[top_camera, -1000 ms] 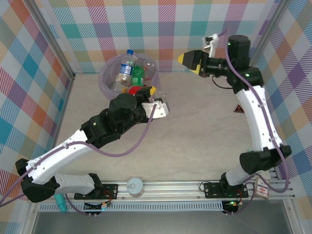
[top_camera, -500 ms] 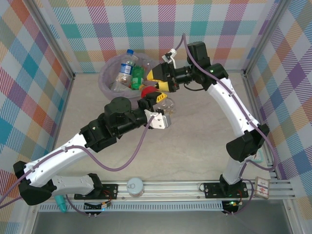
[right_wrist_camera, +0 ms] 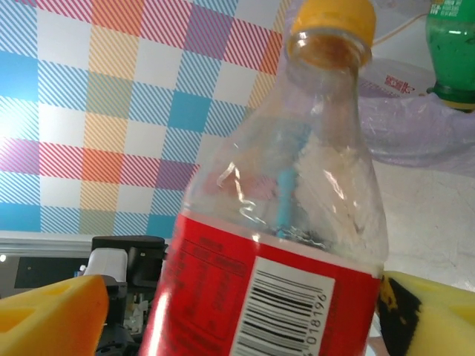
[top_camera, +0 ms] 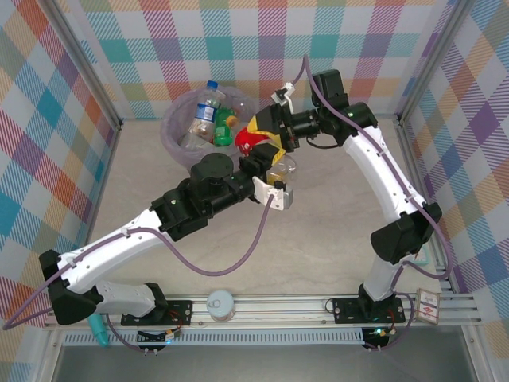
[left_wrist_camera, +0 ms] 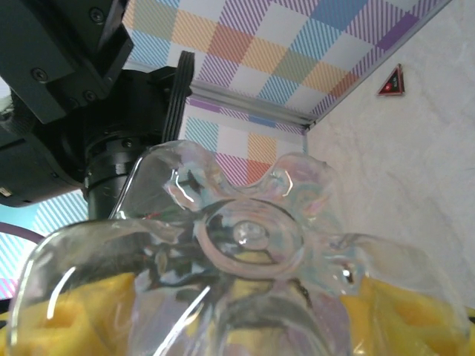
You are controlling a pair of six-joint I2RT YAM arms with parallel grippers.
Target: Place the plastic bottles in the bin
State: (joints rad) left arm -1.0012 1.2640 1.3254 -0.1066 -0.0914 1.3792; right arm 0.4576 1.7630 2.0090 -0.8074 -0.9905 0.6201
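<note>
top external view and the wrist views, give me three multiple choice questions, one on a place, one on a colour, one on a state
1. Where is the green bottle? A on the bare table; B in the bin; C on the near rail.
2. What colour is the cap of the red-labelled bottle? A blue; B white; C yellow.
3. How does the left gripper stand? A shut on the red-labelled bottle; B open above the bin; C shut on nothing.

B: it lies among other bottles inside the lilac-lined bin.
C: the right wrist view shows a yellow cap.
A: its yellow pads press the bottle's clear base on both sides.
</note>
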